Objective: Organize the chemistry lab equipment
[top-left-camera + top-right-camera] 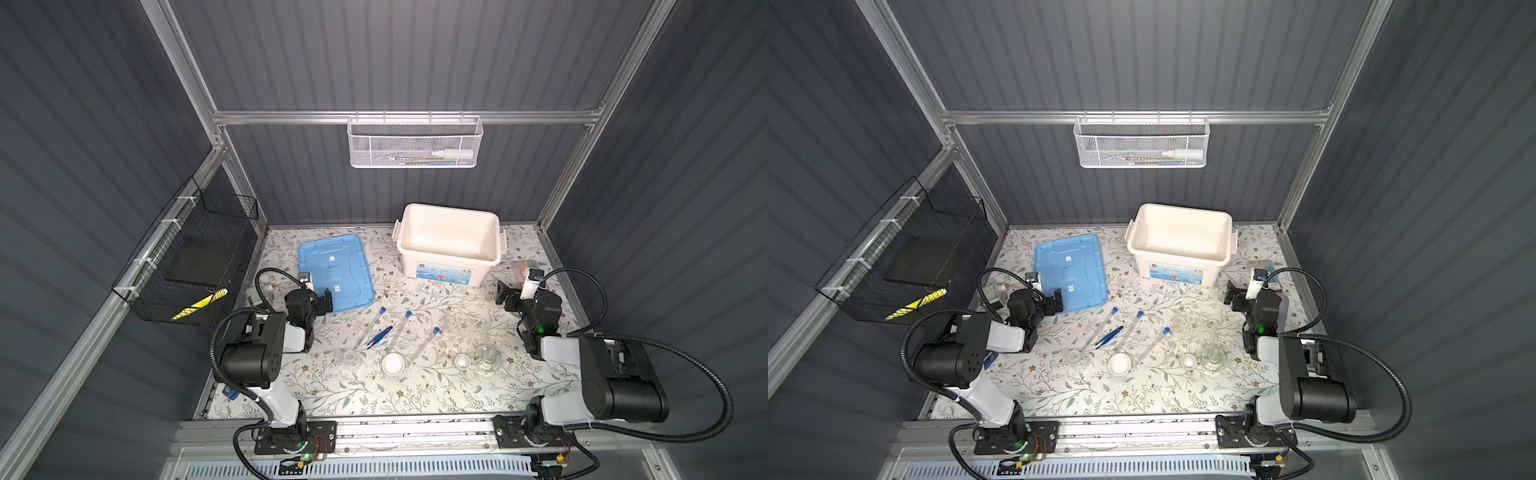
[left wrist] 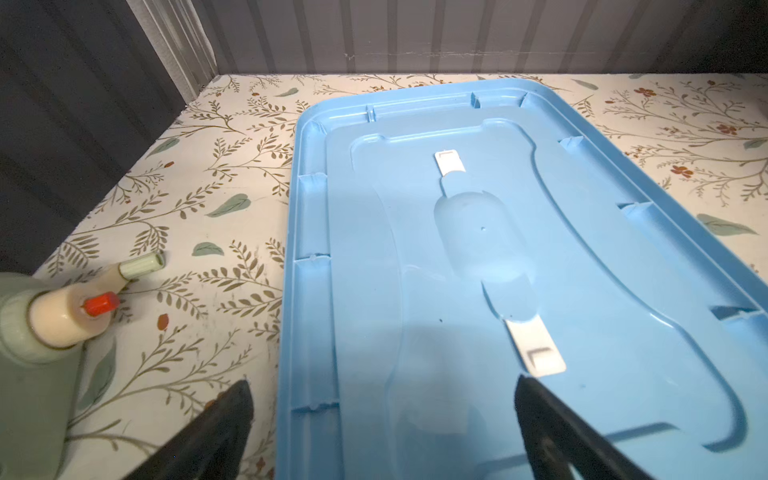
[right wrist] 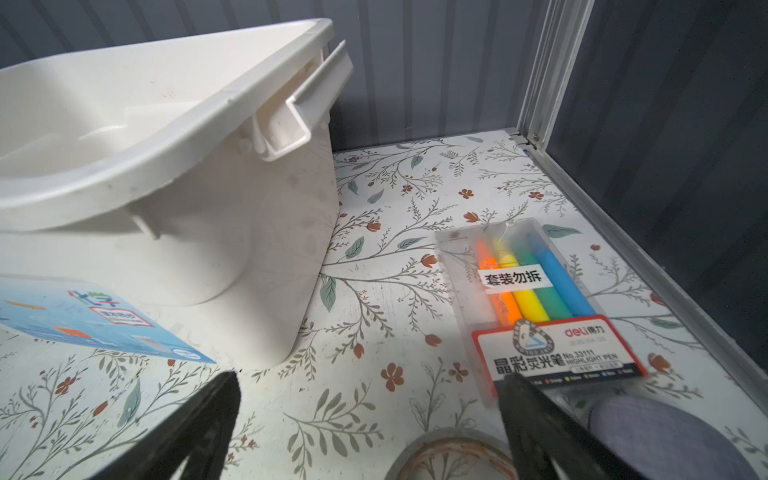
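Both hands stand wide open and empty. The left hand (image 2: 382, 382) hangs over the near end of the blue lid (image 1: 334, 272). The right hand (image 3: 369, 377) hangs over bare tabletop (image 1: 374, 395), between the white bin (image 1: 451, 208) and a pack of highlighters (image 3: 536, 299).

The lab set lies mid-tabletop, in front of lid and bin, and we judge none of it sorted yet. The three tubes (image 1: 400, 332) lie flat and slanted, caps toward the back. The tweezers (image 1: 380, 336) lie between two of them and the rod (image 1: 340, 326) off to the left. The flasks (image 1: 487, 357) and dishes (image 1: 392, 365) stand in a row nearer the front, and the clear rack (image 1: 465, 326) is behind the right-hand pair.

We expect everything here to be light, hard and slick, and the glass to crack if squeezed or dropped. The tubes will likely roll, so we would pinch across the barrel near the cap. We would take flasks by the neck and dishes by the rim. Rod and tweezers lie so low that fingers must almost scrape the tabletop.

The tweezers crowd two tubes, so the right-most tube looks the easier start. The rack nearly vanishes against the pattern and could be knocked. The bin's walls are tall, so loads must clear its rim. Open room lies along the front, and the side walls stand near each arm.
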Tool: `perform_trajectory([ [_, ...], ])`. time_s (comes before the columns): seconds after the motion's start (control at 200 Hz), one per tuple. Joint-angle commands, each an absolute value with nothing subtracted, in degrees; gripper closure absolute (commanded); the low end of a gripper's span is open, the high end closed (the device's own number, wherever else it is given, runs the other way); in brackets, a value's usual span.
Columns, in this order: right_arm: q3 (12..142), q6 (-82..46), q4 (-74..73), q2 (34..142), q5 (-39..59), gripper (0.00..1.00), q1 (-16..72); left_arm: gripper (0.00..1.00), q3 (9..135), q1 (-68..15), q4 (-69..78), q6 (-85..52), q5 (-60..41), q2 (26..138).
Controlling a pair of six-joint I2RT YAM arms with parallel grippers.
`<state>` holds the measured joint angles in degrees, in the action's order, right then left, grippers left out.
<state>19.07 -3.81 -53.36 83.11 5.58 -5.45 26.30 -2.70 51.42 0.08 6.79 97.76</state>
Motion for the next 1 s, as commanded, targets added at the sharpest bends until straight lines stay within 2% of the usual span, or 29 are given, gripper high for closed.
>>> perform_trajectory([
  [0.0, 18.99, -3.21, -54.62, 83.33, 4.72, 0.01, -5.03, 0.0, 27.51, -2.9, 51.33, 1.26, 6.1, 98.44],
  [0.825, 18.71, -3.34, -54.99, 83.12, 5.34, 0.01, -5.22, 0.0, 27.78, -2.9, 51.34, 1.27, 6.16, 98.23],
  [0.995, 17.47, -4.22, -51.67, 76.91, 3.05, 0.01, -5.14, 0.0, 36.43, -2.9, 30.81, 0.69, 7.08, 92.3],
])
